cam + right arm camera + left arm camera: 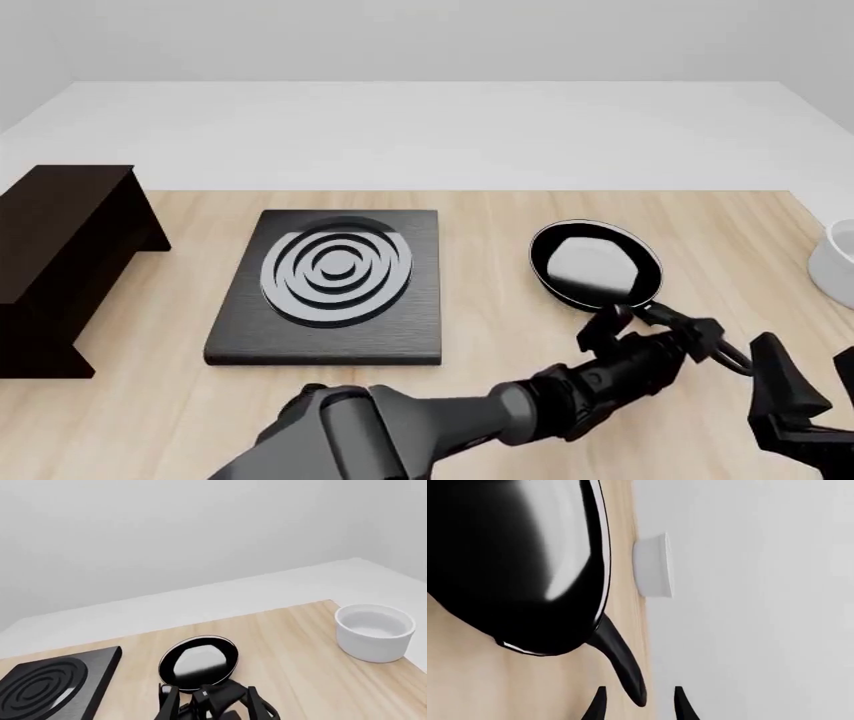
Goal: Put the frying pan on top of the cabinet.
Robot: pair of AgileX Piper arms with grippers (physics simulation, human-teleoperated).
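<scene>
Frying pan point(595, 264) handle lies between the left tool's point(625, 322) parted fingers; right tool point(208, 704) open.

pale wood table point(507, 330), plain grey walls point(167, 530)

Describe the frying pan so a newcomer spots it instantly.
Start at the black square stove plate mid-table. Just right of it sits the frying pan: small, round, black, with a glossy pale inside. Unlike the ringed plate and the white bowl further right, it has a long handle.

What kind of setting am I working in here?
Probably a simulated kitchen tabletop: a wooden table carries a stove plate, a frying pan, a white bowl and a dark cabinet.
</scene>
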